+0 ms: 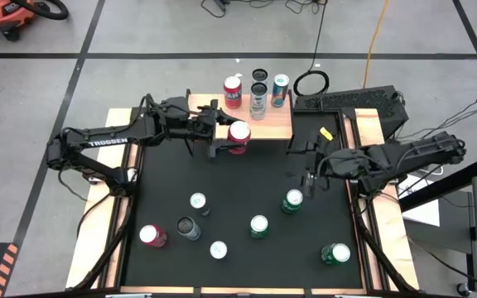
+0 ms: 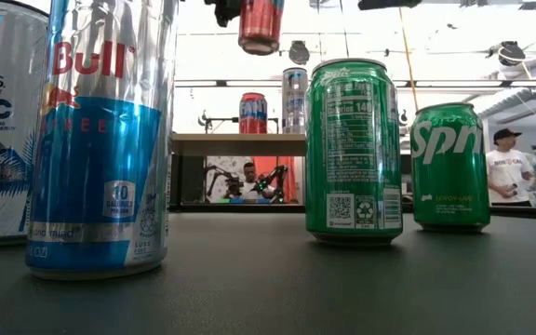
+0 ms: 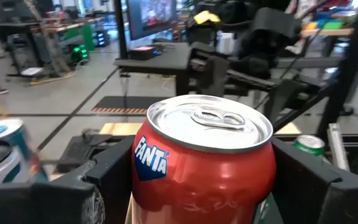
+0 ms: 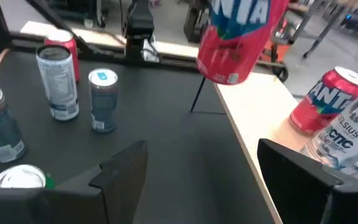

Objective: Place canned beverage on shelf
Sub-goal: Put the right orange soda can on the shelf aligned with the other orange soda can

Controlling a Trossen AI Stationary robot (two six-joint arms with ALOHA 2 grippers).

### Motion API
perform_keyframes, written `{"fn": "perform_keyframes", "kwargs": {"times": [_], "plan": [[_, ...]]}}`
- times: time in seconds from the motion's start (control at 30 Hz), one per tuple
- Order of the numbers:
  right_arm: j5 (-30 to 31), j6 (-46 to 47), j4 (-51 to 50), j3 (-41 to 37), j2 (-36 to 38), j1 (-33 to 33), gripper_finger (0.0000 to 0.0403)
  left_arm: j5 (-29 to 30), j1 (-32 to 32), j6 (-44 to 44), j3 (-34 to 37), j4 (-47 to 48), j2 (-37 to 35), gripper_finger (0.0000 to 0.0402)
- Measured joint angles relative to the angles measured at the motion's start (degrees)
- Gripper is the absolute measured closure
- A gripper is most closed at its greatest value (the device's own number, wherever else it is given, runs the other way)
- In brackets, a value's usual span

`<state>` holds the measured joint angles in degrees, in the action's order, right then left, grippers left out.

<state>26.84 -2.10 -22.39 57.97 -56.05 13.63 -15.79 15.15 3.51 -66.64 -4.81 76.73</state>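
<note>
The shelf (image 1: pixel 276 124) is a light-wood board at the table's far edge; several cans stand on it, among them a red Fanta can (image 1: pixel 233 91). My left gripper (image 1: pixel 232 137) reaches in from the table's left and is shut on another red Fanta can (image 1: pixel 239 136), held over the shelf's front edge. The low view shows this can (image 2: pixel 261 23) high above the shelf (image 2: pixel 240 144). My right gripper (image 1: pixel 299 165) hovers open over the table's right half, past a green can (image 1: pixel 293 200), with nothing between its fingers (image 4: pixel 126 171). My left gripper pinches the Fanta can's side wall (image 3: pixel 148 193) between its two fingers, one on each side, a little below the top rim. The fingers come in level from the table's left. The can stands upright in the hold, lifted clear of shelf and table.
Several cans stand loose on the black table (image 1: pixel 238 182): silver-topped ones (image 1: pixel 198 201), a red one (image 1: pixel 151 236) and green ones (image 1: pixel 259 225). A keyboard (image 1: pixel 350 101) lies beside the shelf's right end. The shelf's right front part is bare.
</note>
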Motion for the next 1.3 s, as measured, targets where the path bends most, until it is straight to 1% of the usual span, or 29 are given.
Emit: {"fn": "perform_keyframes", "kwargs": {"times": [0.1,0.2,0.27,0.37,0.43,0.63,0.73,0.9,1.1,1.3], "plan": [[0.10,-0.31,6.04,-4.97,1.11,0.00,0.0122,2.82,-0.53,0.88,1.08,-0.43,0.00,0.0111],[-0.49,-0.93,11.74,-10.04,1.52,0.24,0.0122,3.01,-0.12,3.00,3.38,-5.18,-0.04,0.0111],[-1.74,-1.46,15.43,-12.92,1.60,0.39,0.0122,2.12,1.18,3.57,5.91,-9.38,-0.09,0.0111],[-4.65,-1.33,19.55,-16.25,1.46,0.44,0.0122,1.22,4.73,4.30,9.58,-15.26,0.04,0.0111],[-4.61,-0.82,21.22,-17.69,1.40,0.48,0.0122,-1.30,7.48,3.21,10.41,-17.46,0.04,0.0111],[-4.63,-1.22,24.88,-19.61,1.41,0.48,0.0122,-10.86,14.08,0.71,11.67,-17.68,0.07,0.0111],[-4.63,-2.81,28.16,-20.35,1.40,0.48,0.0122,-14.13,16.08,-0.08,11.59,-19.24,0.03,0.0111],[-4.63,-5.38,30.79,-20.96,1.38,0.48,0.0122,-16.08,17.63,0.49,12.83,-19.87,2.11,0.0111],[-4.65,-7.55,31.19,-20.96,1.04,0.48,0.0122,-16.10,17.75,-0.17,12.75,-23.14,6.69,0.0111],[-4.76,-7.81,31.18,-20.96,0.59,0.48,0.0122,-15.77,18.09,-1.23,12.75,-25.09,10.21,0.0111]]}}
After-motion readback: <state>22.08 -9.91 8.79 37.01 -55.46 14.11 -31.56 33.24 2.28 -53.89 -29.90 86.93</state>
